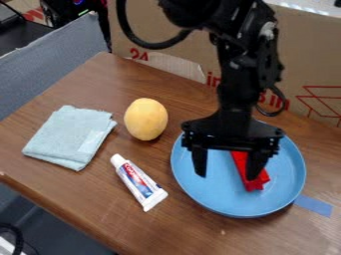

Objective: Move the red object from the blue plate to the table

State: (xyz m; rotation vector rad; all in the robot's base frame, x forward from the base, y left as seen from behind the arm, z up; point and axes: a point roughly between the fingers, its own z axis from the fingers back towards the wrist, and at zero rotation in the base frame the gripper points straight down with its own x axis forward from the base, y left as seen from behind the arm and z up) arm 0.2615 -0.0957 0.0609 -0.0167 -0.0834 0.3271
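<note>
Gripper (229, 157) hangs wide open and empty over the red block (250, 168), because the block lies on the plate (200, 190), not the counter (80, 85).

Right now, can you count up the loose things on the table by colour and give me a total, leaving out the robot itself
Red: 1, the red object lying in the plate
Blue: 1, the blue plate
Yellow: 1, the ball
Pale teal: 1, the folded cloth
White with red print: 1, the toothpaste tube
Total: 5
</note>
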